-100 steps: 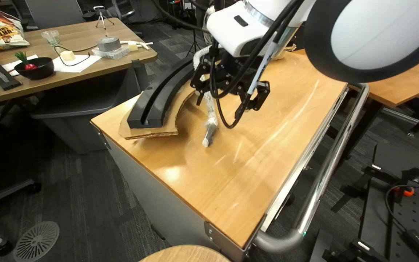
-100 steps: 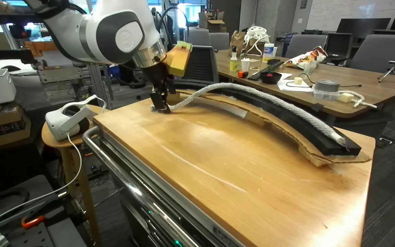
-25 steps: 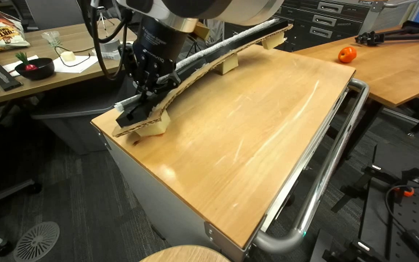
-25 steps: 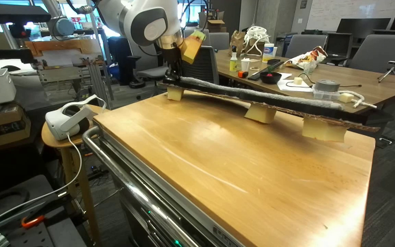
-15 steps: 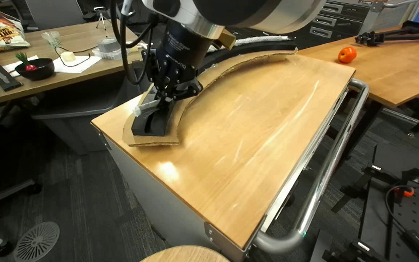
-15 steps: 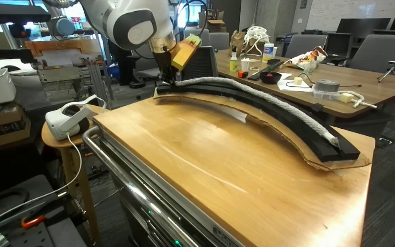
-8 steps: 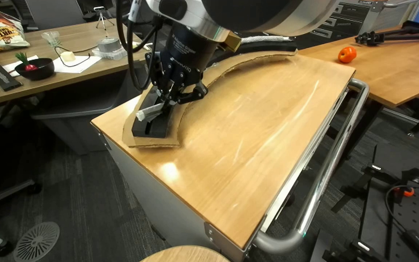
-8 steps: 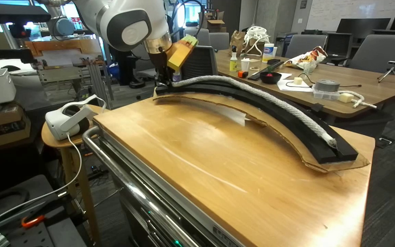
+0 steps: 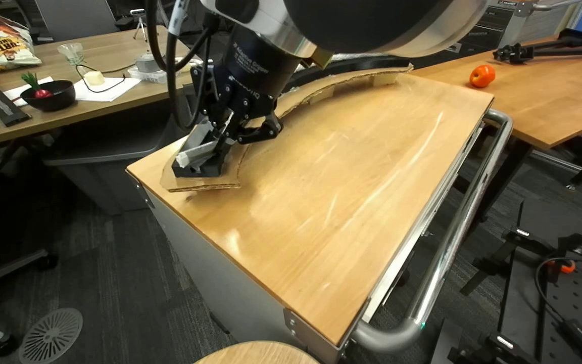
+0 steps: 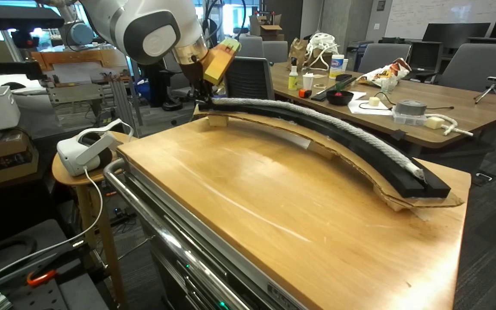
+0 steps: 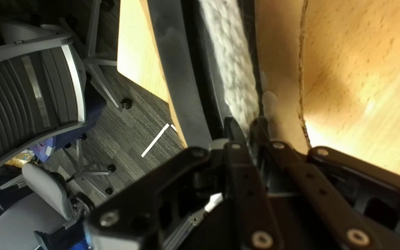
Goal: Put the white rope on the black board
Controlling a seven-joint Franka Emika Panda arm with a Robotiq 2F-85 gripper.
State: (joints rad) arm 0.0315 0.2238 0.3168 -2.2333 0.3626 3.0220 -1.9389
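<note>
White rope (image 11: 233,59), pinched by the nearly closed tool (image 11: 245,129), is apparently being laid on the black board (image 10: 360,147); release seems due.

You can see that the floor (image 9: 114,263) is dark grey. In an exterior view you have a long brown table (image 10: 446,92) with grey chairs (image 10: 480,60), a whiteboard (image 10: 454,13) on the wall (image 10: 375,36), and bright windows (image 10: 232,19). The wooden worktop (image 10: 295,206) reflects strong light at one corner.

Both ext. views: obliq. down, sharing tabletop (image 10: 274,193) & black board (image 10: 403,181); wrist view: v. near, facing white rope (image 11: 233,59).
</note>
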